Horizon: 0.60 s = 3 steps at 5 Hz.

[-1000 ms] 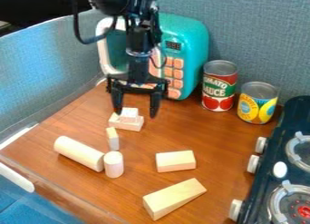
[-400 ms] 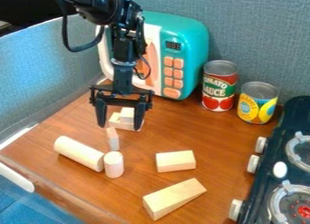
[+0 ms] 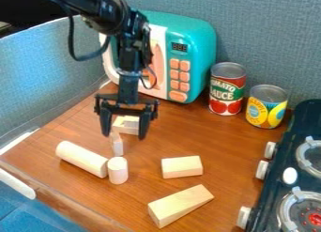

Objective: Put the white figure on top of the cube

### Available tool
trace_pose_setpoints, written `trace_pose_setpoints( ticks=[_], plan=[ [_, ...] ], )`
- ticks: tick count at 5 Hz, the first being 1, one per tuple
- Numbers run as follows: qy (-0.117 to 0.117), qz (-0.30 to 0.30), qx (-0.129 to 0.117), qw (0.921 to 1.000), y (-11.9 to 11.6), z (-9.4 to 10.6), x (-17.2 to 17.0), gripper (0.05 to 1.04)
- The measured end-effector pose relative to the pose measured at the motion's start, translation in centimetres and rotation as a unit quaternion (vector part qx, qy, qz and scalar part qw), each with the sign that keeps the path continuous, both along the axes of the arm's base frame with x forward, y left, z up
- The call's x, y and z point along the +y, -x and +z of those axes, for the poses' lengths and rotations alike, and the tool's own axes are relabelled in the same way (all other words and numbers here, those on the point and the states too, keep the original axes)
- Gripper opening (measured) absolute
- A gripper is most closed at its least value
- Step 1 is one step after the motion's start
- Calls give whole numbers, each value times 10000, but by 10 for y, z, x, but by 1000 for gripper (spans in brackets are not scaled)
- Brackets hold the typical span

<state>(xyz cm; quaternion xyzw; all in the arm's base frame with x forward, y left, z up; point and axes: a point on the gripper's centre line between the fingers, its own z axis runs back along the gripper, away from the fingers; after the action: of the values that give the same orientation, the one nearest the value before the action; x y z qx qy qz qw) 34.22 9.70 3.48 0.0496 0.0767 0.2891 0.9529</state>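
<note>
Right now, your white cylinder, short, smooth and flat-topped, stands upright beside one end of the longer roll. Your tool hangs above the pale blocks, fingers spread apart. Your brown table also carries a teal microwave and two cans, near the dark stove and grey-blue wall.

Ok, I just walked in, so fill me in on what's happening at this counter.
A robot arm has its gripper open, with nothing held, over a few small pale blocks. In front of them, a pale cylinder stands upright beside a longer one lying on its side. Nobody is handling any of the pieces.
</note>
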Motion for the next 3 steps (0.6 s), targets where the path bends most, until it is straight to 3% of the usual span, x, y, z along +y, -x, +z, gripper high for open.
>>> trace_pose_setpoints(
  ticks=[1, 2, 3],
  plan=[
    [-68, 613, 52, 9981, 4, -16, 17, 1001],
    [-155, 1287, 194, 9914, 10, -24, 23, 972],
    [-56, 1485, 191, 9887, 12, -26, 26, 658]
  ],
)
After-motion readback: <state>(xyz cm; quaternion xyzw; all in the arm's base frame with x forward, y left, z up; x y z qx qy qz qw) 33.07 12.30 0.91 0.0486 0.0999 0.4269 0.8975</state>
